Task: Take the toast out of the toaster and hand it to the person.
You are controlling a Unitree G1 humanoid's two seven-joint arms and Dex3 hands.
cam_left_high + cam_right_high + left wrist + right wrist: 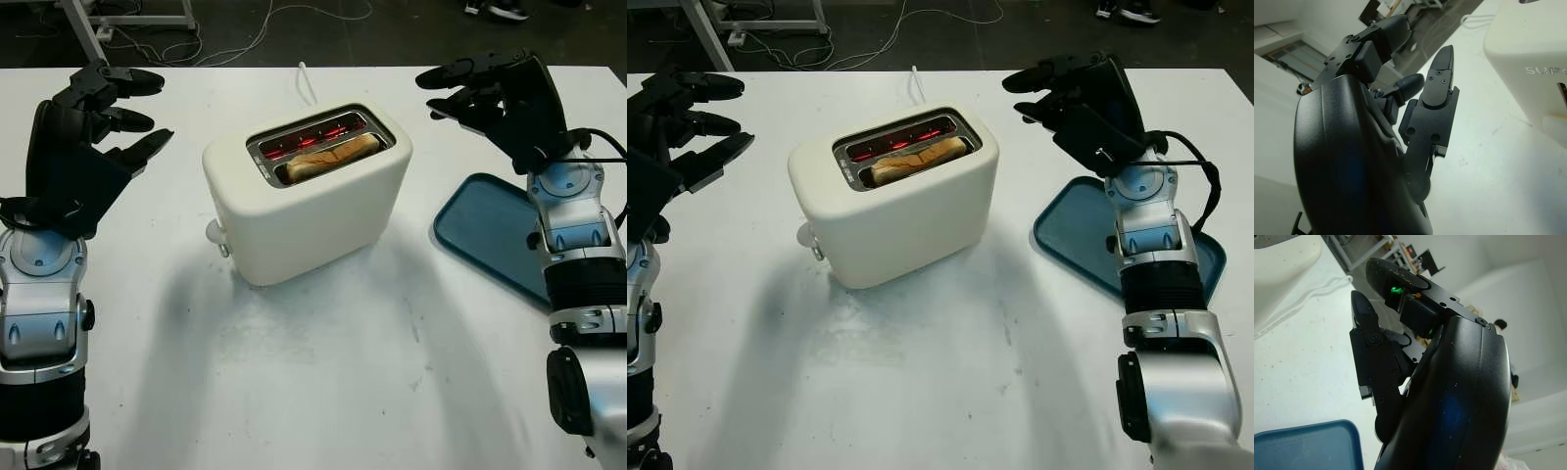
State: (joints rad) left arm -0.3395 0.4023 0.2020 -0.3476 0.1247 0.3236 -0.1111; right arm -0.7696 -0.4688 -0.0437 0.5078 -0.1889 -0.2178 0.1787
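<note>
Both hands are held raised above the white table [323,392], one on either side of the cream toaster [304,196]. The left hand [83,137] is open with nothing in it, well to the toaster's left, its fingers pointed toward the appliance. The right hand [490,98] is likewise open and holding nothing, near the toaster's far right corner and above the far edge of a blue tray [490,235] that lies flat on the table beside the toaster.

The toast [328,157] is seated in the nearer slot of the toaster, only its browned top edge showing at the slot's mouth, while red glowing elements can be seen in the farther slot. A white cord [306,83] is led away from the toaster's back across the table.

The step in hand is judged to be waiting, both hands still, while the toast browns: the toast has not been touched and remains fully in its slot. For the next move, one hand would need to be brought over the nearer slot and lowered fingers first, so that the toast's exposed top edge can be pinched across its thin faces and drawn straight upward. Care would be called for, since little of the slice stands clear of the slot and the elements appear lit. A shoe [500,10] is visible on the floor beyond the table's far edge.
</note>
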